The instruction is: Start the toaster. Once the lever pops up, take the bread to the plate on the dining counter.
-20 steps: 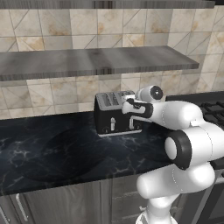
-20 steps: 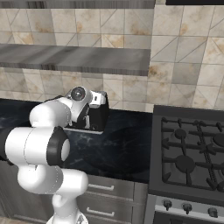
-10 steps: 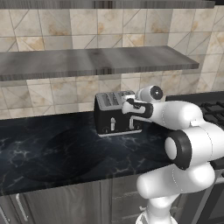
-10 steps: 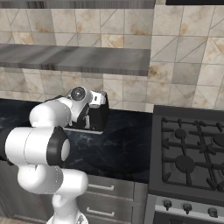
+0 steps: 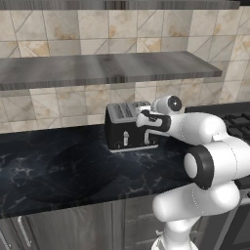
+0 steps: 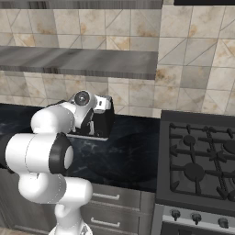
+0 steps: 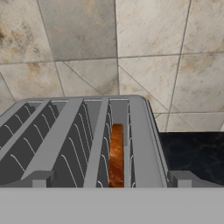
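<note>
The black toaster (image 5: 128, 128) with its grey slotted top (image 7: 65, 140) stands on the black worktop against the tiled wall. The bread (image 7: 116, 156), an orange-brown slice seen edge-on, sits deep in the rightmost slot. My gripper (image 7: 111, 179) hovers just over the toaster's near top edge, open wide, one fingertip (image 7: 41, 178) on each side of the right-hand slots and nothing between them. From the base, the hand (image 5: 146, 121) is at the toaster's upper right corner, and the arm partly covers the toaster (image 6: 104, 121). The plate and the dining counter are out of view.
A grey shelf (image 5: 107, 68) runs along the wall not far above the toaster. A black gas stove (image 6: 199, 160) stands to the right of the worktop (image 5: 68, 166). Grey drawers (image 6: 110, 202) lie below the worktop.
</note>
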Motion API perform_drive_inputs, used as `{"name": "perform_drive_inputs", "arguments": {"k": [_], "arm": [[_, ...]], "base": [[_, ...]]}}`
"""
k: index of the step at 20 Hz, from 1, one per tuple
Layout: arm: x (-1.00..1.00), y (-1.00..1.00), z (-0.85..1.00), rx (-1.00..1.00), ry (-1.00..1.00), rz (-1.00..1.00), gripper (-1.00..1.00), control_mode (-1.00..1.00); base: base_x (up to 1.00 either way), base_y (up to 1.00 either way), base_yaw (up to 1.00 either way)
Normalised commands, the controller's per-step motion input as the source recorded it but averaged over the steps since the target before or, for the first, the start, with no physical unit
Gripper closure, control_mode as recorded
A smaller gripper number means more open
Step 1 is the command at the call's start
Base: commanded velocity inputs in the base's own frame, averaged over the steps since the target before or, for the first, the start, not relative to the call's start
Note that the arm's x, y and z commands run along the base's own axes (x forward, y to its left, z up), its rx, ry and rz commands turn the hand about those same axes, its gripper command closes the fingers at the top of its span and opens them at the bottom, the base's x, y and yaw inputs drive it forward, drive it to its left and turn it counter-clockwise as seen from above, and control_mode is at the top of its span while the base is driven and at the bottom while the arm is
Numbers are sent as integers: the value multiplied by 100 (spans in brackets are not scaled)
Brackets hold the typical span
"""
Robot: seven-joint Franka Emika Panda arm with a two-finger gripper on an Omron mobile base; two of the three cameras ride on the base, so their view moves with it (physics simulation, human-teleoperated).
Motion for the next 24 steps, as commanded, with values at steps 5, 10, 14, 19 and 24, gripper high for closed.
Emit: {"name": "perform_drive_inputs", "arguments": {"k": [5, 10, 14, 19, 24], "arm": [[0, 0, 0, 0, 0, 0, -100, -100], [0, 0, 0, 0, 0, 0, -100, -100], [0, 0, 0, 0, 0, 0, -100, -100], [0, 0, 0, 0, 0, 0, -100, -100], [0, 0, 0, 0, 0, 0, -100, -100]], "base": [[0, 0, 0], [0, 0, 0], [0, 0, 0], [0, 0, 0], [0, 0, 0]]}}
